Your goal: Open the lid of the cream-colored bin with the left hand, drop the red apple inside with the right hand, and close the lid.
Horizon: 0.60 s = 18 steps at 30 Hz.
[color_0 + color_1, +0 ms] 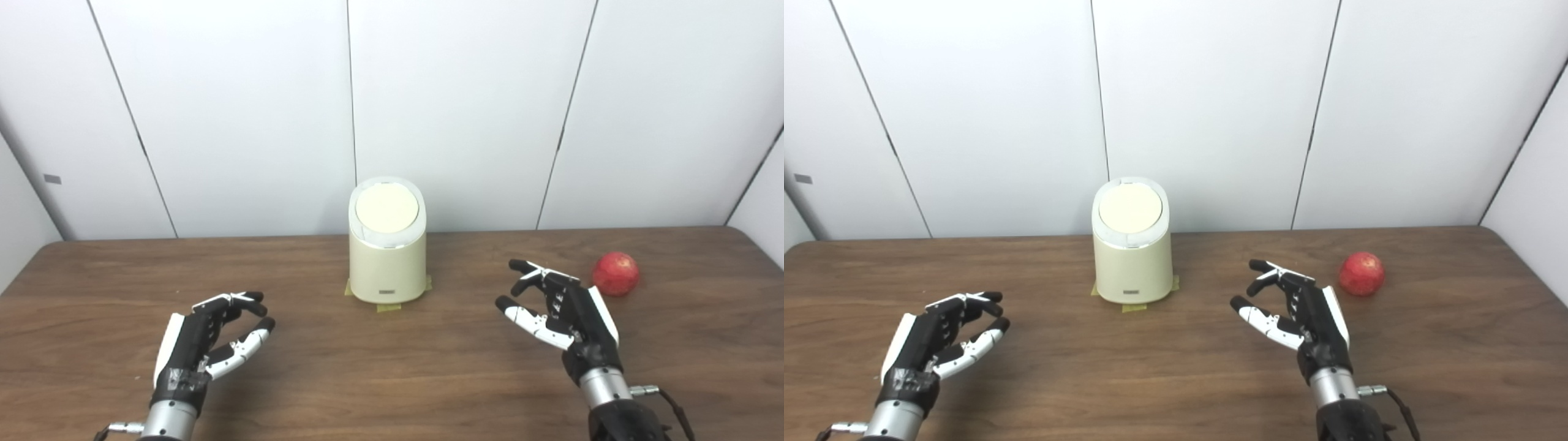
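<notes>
A cream-colored bin (pixel 387 257) stands upright at the back middle of the wooden table, its round lid (pixel 386 208) shut on its slanted top. A red apple (pixel 615 274) rests on the table to the right. My right hand (pixel 566 312) hovers open just left of and nearer than the apple, apart from it, fingers curled loosely. My left hand (pixel 205 340) is open over the near left of the table, well short of the bin, holding nothing.
Strips of yellow tape (pixel 388 306) mark the bin's base. The wooden table (pixel 392 380) runs to white wall panels at the back; its right corner (pixel 744 236) is rounded.
</notes>
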### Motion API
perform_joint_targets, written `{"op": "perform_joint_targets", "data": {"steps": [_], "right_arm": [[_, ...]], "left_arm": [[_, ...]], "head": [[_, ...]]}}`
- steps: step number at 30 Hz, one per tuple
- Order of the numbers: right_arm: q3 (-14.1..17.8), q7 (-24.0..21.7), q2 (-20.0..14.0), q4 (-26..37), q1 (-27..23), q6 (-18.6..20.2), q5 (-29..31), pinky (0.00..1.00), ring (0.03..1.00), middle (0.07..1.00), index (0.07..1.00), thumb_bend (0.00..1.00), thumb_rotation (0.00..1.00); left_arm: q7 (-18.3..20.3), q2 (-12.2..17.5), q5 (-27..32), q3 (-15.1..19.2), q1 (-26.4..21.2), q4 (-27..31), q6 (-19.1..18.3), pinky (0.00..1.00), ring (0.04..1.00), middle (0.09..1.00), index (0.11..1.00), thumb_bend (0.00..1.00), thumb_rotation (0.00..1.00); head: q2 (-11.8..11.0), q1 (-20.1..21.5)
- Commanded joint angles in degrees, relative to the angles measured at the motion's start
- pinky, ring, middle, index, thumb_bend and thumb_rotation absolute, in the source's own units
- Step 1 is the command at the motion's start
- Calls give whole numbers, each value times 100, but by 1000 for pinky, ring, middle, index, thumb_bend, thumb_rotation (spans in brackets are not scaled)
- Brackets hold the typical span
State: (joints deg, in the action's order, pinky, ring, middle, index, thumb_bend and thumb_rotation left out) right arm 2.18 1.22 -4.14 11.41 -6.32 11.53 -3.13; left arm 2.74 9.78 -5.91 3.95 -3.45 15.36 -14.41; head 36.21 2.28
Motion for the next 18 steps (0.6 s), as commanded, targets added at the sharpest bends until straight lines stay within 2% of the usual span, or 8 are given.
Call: {"op": "perform_joint_targets", "data": {"steps": [1, 4, 7, 12, 13, 15, 17, 18], "right_arm": [[-3, -1, -21, 231, -258, -77, -24, 959, 880, 772, 389, 332, 0], [7, 5, -2, 260, -259, -39, -19, 973, 884, 772, 393, 300, 0], [-4, -6, -9, 285, -255, -6, -33, 955, 875, 771, 399, 309, 0], [-5, 7, 2, 290, -251, -13, -52, 929, 867, 774, 433, 279, 0], [2, 14, 13, 287, -248, -25, -40, 905, 860, 773, 454, 236, 0], [7, 19, 24, 288, -242, -10, -31, 790, 825, 774, 517, 191, 0], [-21, -3, -2, 296, -245, 41, -70, 758, 815, 780, 556, 234, 0], [-40, -46, -25, 307, -248, 88, -58, 770, 831, 797, 616, 351, 0]], "left_arm": [[-16, 81, 16, 17, -250, 66, 266, 880, 833, 747, 485, 500, 56], [-25, 75, 12, 28, -252, 99, 204, 872, 829, 748, 485, 501, 56], [-23, 52, 61, 55, -248, 135, 124, 874, 832, 754, 485, 501, 55], [16, 89, 71, 47, -251, 94, 225, 876, 833, 753, 485, 501, 55], [19, 92, 76, 49, -249, 89, 235, 870, 830, 750, 485, 501, 55], [24, 91, 84, 53, -244, 97, 231, 867, 829, 748, 485, 501, 55], [15, 94, 71, 50, -241, 98, 250, 868, 829, 747, 485, 501, 56], [-6, 95, 35, 43, -237, 98, 266, 847, 819, 745, 487, 501, 56]], "head": [[3, 8], [12, 13], [15, 12], [15, 20], [21, 24], [20, 24], [22, 21], [29, 18]]}}
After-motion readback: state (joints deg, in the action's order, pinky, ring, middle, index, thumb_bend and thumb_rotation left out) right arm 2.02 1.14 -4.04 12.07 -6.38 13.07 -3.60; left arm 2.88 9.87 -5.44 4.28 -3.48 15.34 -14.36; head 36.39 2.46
